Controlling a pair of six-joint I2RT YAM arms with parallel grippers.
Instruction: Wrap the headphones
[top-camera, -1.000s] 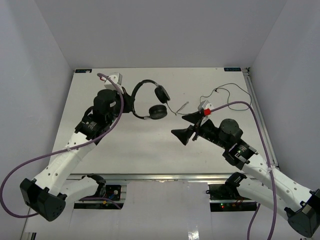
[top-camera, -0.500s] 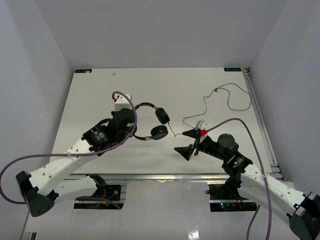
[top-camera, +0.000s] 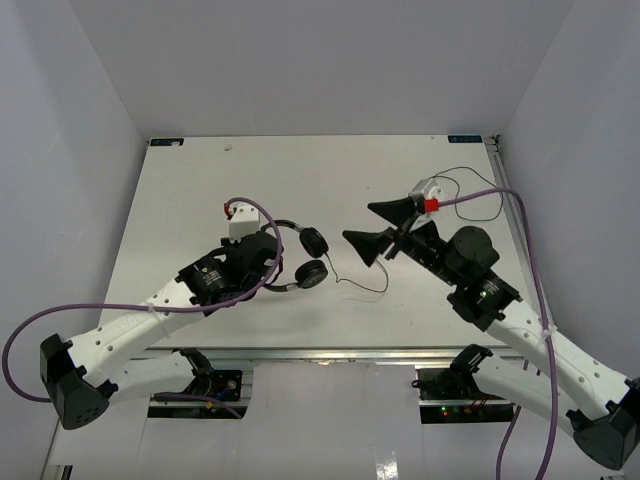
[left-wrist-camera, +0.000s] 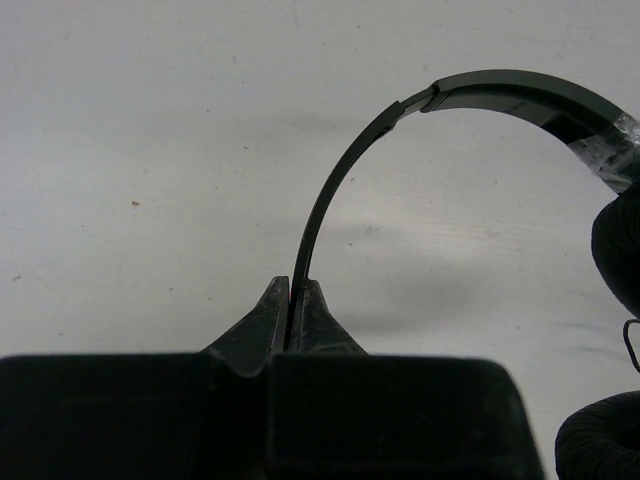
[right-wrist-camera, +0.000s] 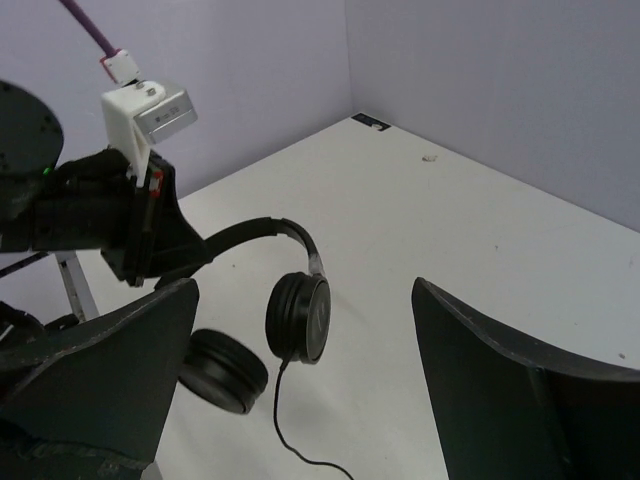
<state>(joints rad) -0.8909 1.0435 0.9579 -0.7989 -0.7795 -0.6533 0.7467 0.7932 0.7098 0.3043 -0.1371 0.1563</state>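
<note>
Left claw (left-wrist-camera: 297, 302): closed tight on the thin headband (left-wrist-camera: 330, 190), which rises from between the jaws and arches over to the right; nothing else is held.
Right claw (top-camera: 358, 222): spread wide and empty; it is held above the table (top-camera: 200, 180), just right of the headphones, with the opening turned toward them.
Headphones (top-camera: 300, 255): left of the table's centre, toward the near edge; the two earcups (right-wrist-camera: 297, 317) are side by side on the end turned to the right claw; whether they rest on the table or hang just above it cannot be told.
Deciding relation: the cord (right-wrist-camera: 277, 410) leaves the earcups and trails rightward along the table, passing below the right claw; the free cord is therefore judged nearer that claw, with the left one kept busy as the anchor.
Long axis: the slack is judged to run roughly left to right.
Hidden: the cord is lost behind the right arm in the overhead view, and its plug end is not made out; the left wrist view cuts off the earcups at its right edge.
</note>
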